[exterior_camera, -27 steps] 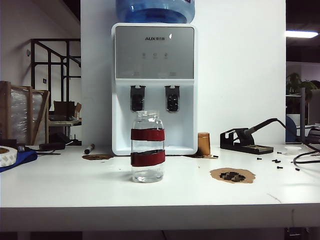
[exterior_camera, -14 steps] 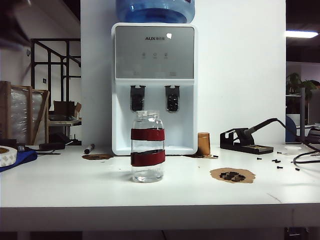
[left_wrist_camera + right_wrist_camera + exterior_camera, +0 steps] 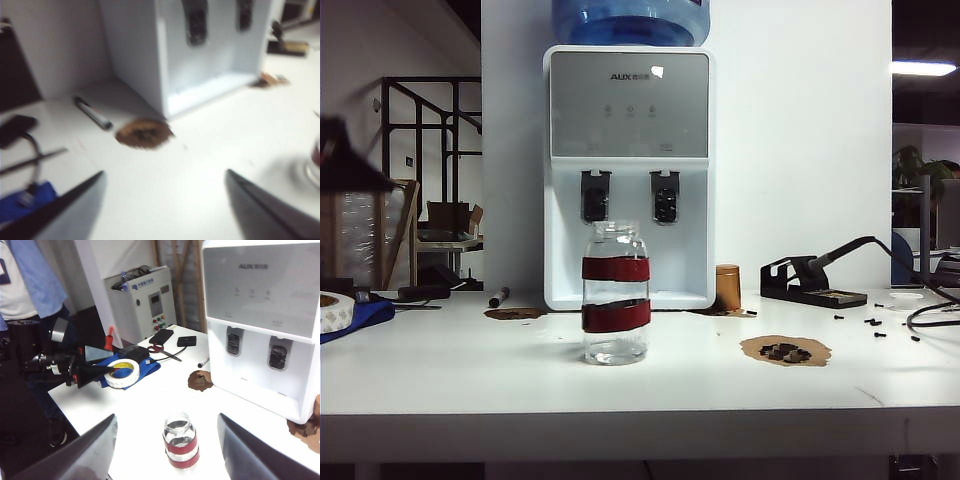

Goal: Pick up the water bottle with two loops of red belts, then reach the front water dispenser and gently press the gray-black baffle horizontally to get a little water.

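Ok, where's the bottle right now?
Exterior view: the bottle stands upright mid-table, just in front of the dispenser, below its left lever; neither gripper holds it.

Left gripper (image 3: 162,200) and right gripper (image 3: 165,447) both hang above the table, jaws spread wide

A white surface (image 3: 470,385) stands before a white wall panel (image 3: 800,150) in a dim workshop. A black metal stair frame (image 3: 420,130) rises at left, a lit ceiling lamp (image 3: 923,68) glows at right above a potted plant (image 3: 910,165), and a white control cabinet (image 3: 142,302) stands nearby.
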### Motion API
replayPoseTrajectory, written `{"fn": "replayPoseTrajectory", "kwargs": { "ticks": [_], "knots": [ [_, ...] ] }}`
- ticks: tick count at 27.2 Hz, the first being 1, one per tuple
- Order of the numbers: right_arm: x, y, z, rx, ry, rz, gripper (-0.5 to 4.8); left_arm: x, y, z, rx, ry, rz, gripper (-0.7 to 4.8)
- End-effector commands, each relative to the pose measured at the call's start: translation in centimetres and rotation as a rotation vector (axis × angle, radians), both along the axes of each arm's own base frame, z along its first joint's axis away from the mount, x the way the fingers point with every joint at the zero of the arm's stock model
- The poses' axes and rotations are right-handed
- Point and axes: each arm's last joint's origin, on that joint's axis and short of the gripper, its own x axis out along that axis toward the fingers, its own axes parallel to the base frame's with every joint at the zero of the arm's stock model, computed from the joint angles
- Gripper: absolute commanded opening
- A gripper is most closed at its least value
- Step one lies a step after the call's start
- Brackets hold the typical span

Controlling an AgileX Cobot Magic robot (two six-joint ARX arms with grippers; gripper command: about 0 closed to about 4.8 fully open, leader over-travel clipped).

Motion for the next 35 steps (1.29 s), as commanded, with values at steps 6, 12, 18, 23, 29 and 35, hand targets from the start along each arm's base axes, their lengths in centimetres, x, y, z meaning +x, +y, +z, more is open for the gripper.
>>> {"fn": "replayPoseTrajectory", "kwargs": {
  "ticks": [6,12,18,23,29,35],
  "knots": [
    [1.3,0.0,-0.3,-0.065,-0.047,-0.013,3.44,2.9,0.5,-7.2,-0.005,-0.008,-0.250,4.79],
    [3.0,0.0,-1.1,-0.096,-0.032,-0.078,3.45,4.2,-0.7,-10.3,-0.080,0.016,-0.431,4.79],
    [4.0,0.1,-1.3,-0.097,-0.050,-0.084,3.46,4.5,-3.7,-11.2,-0.109,0.032,-0.579,4.79],
    [4.4,0.2,-1.6,-0.092,-0.032,-0.065,3.46,4.4,-6.4,-11.1,-0.093,0.024,-0.645,4.79],
    [5.1,0.5,-2.3,-0.066,0.007,0.026,3.46,4.2,-9.3,-10.8,-0.062,-0.015,-0.691,4.79],
    [5.2,0.5,-2.3,-0.064,0.008,0.030,3.46,4.2,-11.4,-10.5,-0.018,-0.052,-0.667,4.79]
  ]
}}
